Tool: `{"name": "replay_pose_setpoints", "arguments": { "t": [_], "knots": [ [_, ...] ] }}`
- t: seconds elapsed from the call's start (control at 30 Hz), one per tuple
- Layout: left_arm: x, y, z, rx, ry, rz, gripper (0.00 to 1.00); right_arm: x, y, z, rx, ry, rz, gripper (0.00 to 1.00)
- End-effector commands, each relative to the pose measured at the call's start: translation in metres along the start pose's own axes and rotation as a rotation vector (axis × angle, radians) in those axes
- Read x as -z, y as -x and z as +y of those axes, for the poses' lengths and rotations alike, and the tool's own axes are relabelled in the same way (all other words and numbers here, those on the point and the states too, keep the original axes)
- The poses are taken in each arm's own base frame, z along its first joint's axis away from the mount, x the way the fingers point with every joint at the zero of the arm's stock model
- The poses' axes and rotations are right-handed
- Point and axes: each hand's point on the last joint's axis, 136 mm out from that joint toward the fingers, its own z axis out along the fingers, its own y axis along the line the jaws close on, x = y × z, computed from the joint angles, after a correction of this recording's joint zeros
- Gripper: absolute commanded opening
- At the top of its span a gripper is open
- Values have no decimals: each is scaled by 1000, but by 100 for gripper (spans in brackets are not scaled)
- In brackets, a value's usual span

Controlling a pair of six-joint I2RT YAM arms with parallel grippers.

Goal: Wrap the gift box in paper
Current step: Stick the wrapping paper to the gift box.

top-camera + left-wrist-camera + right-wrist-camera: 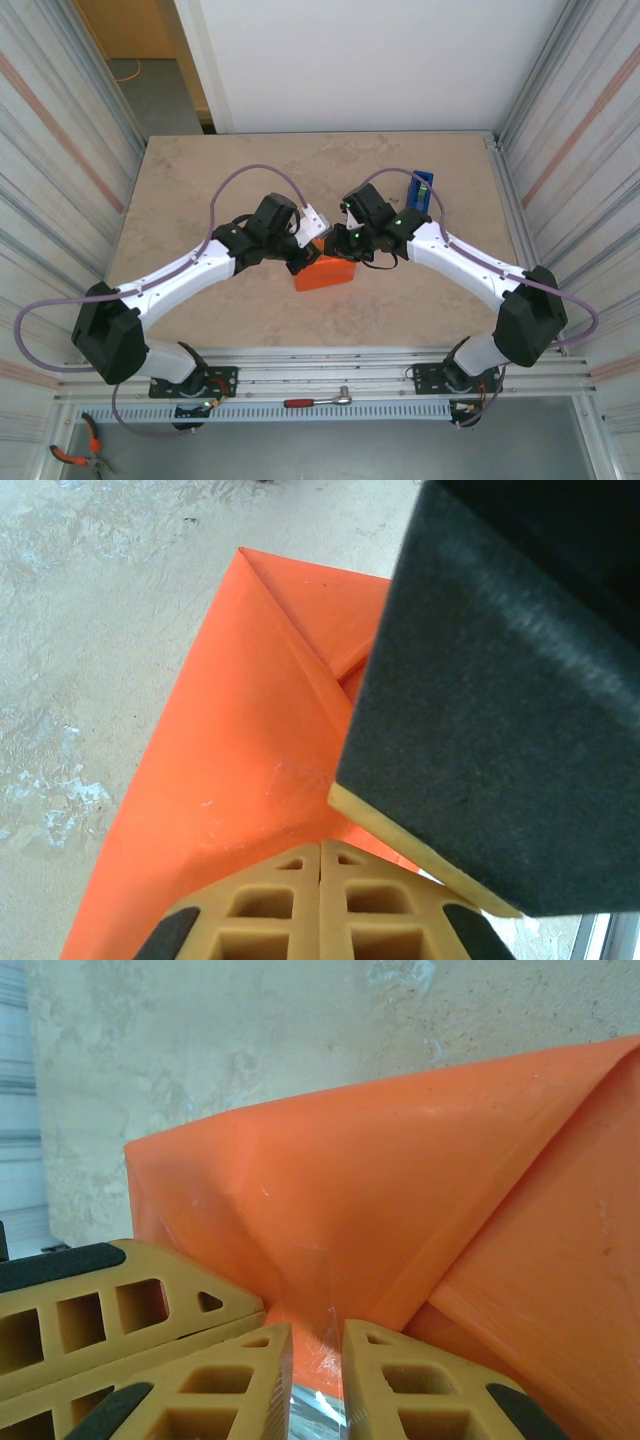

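- The box (pixel 325 274) sits near the middle of the table, an orange block wrapped in paper (pixel 240 730), right under both gripper tips.
- The paper is thin, plain and bright orange, matte with faint scuffs. At the box's end it is creased into triangular flaps with sharp diagonal folds.
- The left gripper (pixel 320 852) is closed. Its tan, hollow-celled fingers with black pads are pressed together with thin paper most likely between them, tips at the folded paper.
- The right gripper (pixel 317 1332) is just beside the left one. Its fingers stand a narrow gap apart with orange showing in the gap, and whether they nip the paper cannot be told.
- The table (pixel 200 190) is flat, beige and marbled.
- A blue dispenser (pixel 422 190) stands well apart from the box, far right, behind the right arm.
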Motion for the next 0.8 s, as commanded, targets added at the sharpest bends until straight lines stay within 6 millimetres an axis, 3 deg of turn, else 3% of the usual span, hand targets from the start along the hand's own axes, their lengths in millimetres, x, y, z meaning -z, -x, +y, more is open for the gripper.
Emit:
{"name": "replay_pose_setpoints", "arguments": {
  "t": [0.0,0.37,0.57,0.77],
  "knots": [
    [-13,-27,-4,24,-30,97,0,-2,-17,12,63,10,56,22],
    [-12,-26,-5,23,-33,92,0,39,6,9,24,56,-57,24],
    [-11,-27,-5,23,-31,93,0,29,16,9,-72,170,-34,0],
    [-11,-27,-5,22,-31,93,0,15,21,18,-96,229,-20,0]
  ]
}}
